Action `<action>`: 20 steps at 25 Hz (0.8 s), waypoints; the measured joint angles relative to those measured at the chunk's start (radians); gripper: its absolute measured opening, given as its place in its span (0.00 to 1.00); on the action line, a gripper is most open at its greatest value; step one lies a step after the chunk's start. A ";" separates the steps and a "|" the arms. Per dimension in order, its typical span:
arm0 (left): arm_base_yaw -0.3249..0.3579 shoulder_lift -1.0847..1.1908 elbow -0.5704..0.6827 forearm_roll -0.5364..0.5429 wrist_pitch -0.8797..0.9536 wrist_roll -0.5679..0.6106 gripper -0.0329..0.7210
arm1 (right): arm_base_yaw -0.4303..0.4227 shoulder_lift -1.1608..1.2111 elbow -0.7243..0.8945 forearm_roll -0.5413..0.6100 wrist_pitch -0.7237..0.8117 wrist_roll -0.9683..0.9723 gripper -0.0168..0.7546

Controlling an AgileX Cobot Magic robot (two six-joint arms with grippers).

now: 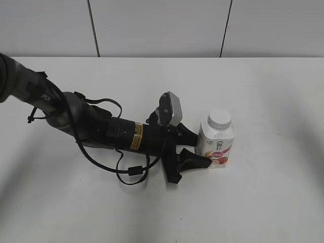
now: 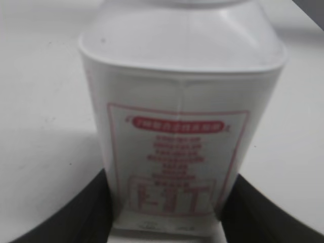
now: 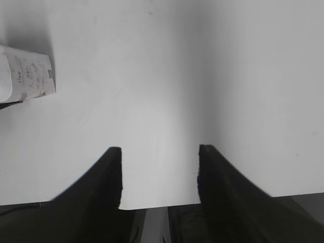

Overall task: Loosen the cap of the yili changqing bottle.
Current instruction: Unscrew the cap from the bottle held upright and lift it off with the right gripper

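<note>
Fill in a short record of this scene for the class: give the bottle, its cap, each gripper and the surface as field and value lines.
bottle: small white carton-like bottle with a red-pink fruit band, standing upright
cap: round white ribbed plastic screw cap, on the neck
left gripper: black left gripper, one finger on each side of the bottle's lower body
right gripper: black right gripper, open, empty, away from the bottle
surface: plain white table

Robot lab bench, plain white table; grey panelled wall behind
</note>
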 joint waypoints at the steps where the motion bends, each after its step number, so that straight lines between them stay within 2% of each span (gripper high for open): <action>1: 0.000 0.000 0.000 0.000 0.000 0.000 0.56 | 0.000 0.015 -0.008 0.002 0.000 -0.005 0.53; 7: 0.000 0.000 0.000 0.000 0.000 0.000 0.56 | 0.000 0.094 -0.024 0.082 0.002 -0.026 0.71; 13: 0.000 0.000 0.000 0.000 0.000 0.000 0.56 | 0.007 0.158 -0.029 0.203 0.003 -0.031 0.75; 16: 0.000 0.000 0.000 0.000 0.000 0.000 0.56 | 0.047 0.176 -0.033 0.217 0.004 -0.031 0.75; 20: 0.000 0.000 0.000 0.000 0.000 0.000 0.56 | 0.162 0.209 -0.075 0.211 0.007 -0.004 0.75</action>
